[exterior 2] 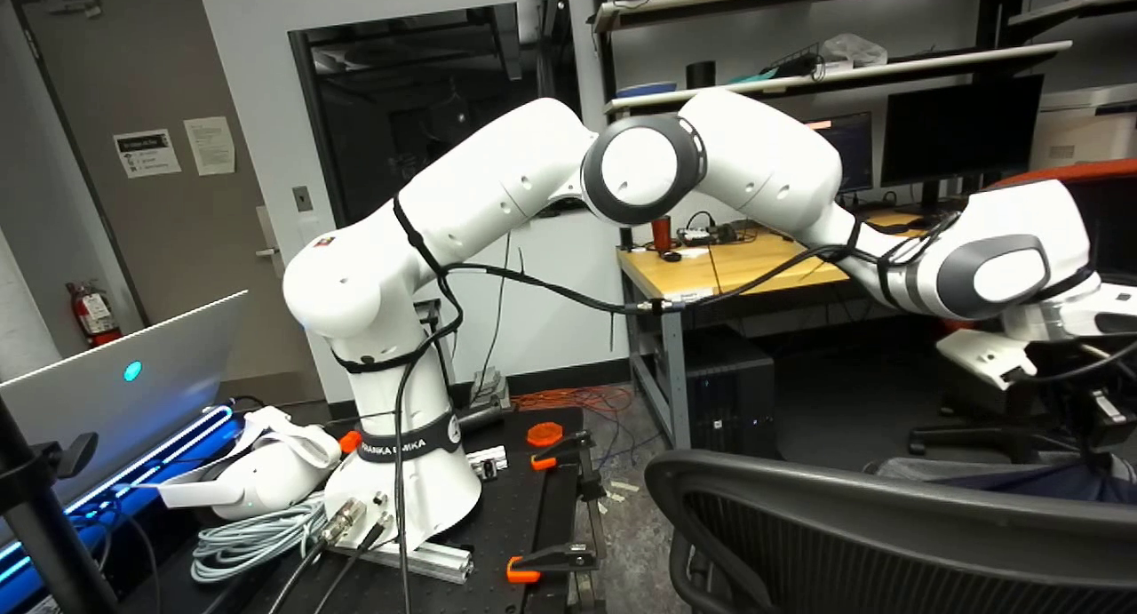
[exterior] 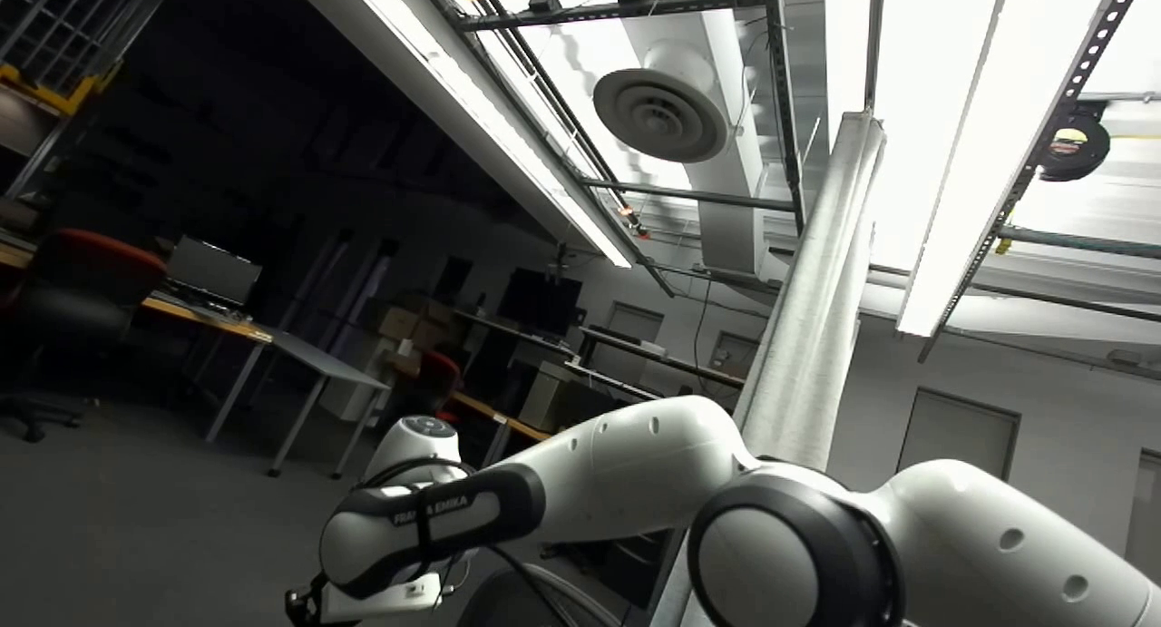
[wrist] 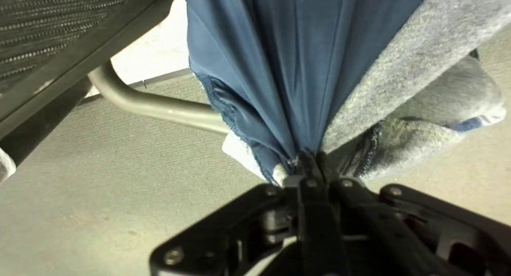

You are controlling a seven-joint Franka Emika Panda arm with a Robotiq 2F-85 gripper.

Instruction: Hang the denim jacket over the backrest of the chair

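Observation:
The denim jacket (wrist: 275, 60), with blue lining and grey denim outside, is bunched between the fingertips of my gripper (wrist: 313, 160) in the wrist view. My gripper is shut on it. Grey and white folds hang to the right. In an exterior view the jacket (exterior 2: 1048, 482) shows as grey and dark blue cloth just past the top edge of the black mesh chair backrest (exterior 2: 888, 525). My gripper (exterior 2: 1101, 427) is above and beyond the backrest there. The wrist view shows the chair's mesh backrest (wrist: 60, 32) at upper left, apart from my fingertips. Whether cloth touches the backrest is hidden.
A metal chair tube (wrist: 159, 108) curves below the backrest. A wooden desk (exterior 2: 746, 259) with monitors stands behind the arm. A red-topped chair (exterior 2: 1075, 171) is at the far right. Clamps (exterior 2: 555, 561) line the robot table's edge. A cable (exterior 2: 568, 290) hangs along the arm.

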